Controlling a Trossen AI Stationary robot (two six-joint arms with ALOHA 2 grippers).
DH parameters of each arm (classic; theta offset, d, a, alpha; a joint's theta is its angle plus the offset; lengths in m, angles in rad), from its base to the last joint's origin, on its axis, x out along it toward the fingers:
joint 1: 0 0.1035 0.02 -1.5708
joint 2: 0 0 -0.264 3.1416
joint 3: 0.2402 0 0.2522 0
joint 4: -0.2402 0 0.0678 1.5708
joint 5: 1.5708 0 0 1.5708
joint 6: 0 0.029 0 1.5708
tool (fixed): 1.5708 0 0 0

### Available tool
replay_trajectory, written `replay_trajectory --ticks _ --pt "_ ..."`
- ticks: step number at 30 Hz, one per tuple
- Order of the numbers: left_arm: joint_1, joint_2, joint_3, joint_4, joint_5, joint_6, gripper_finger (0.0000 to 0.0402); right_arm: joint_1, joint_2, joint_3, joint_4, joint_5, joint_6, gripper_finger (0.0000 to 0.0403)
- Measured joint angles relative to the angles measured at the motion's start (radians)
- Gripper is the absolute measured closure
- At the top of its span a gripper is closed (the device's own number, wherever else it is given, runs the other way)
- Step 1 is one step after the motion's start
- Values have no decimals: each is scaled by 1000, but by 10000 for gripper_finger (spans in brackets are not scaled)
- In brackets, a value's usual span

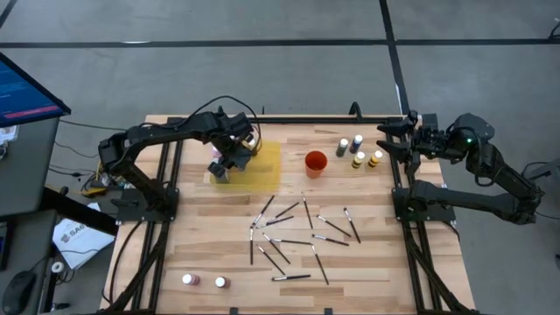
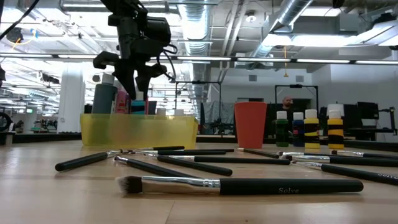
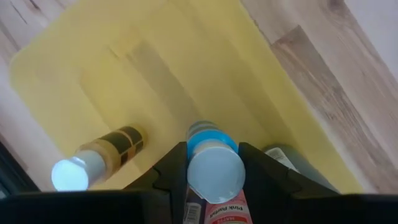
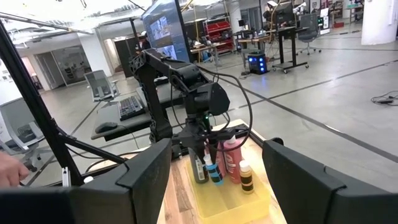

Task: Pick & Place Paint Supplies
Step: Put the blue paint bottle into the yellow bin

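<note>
Between the left gripper's (image 3: 211, 171) fingers, a blue paint bottle (image 3: 211, 163), over the yellow tray (image 3: 186, 68).

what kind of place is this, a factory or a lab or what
Most likely a robotics lab or workshop in an open industrial hall: exposed ceiling ducts, desks with a monitor and office chair, and two robot arms at a wooden table strewn with brushes.

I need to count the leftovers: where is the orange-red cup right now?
In the high view the orange-red cup stands near the table's far edge, between the yellow tray on its left and four paint bottles on its right.
</note>
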Motion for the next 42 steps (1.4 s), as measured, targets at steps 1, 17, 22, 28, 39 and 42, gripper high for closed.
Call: replay_trajectory --ticks 1,17,22,28,39,42 --pt "-5 -1 0 0 -11 -16 288 0 0 0 0 0 0 155" --pt "-77 -19 -5 9 -54 -214 289 0 0 0 -18 10 -15 155" --pt "-75 4 -4 25 -49 -229 289 0 0 0 -18 10 -18 155" --pt "-65 40 -5 65 -53 -228 289 0 0 0 -18 10 -18 155" --pt "-25 72 -4 95 -53 -252 288 1 0 0 -20 10 -25 155" --pt "-16 75 -4 100 -52 -252 288 1 0 0 -22 10 -26 155"
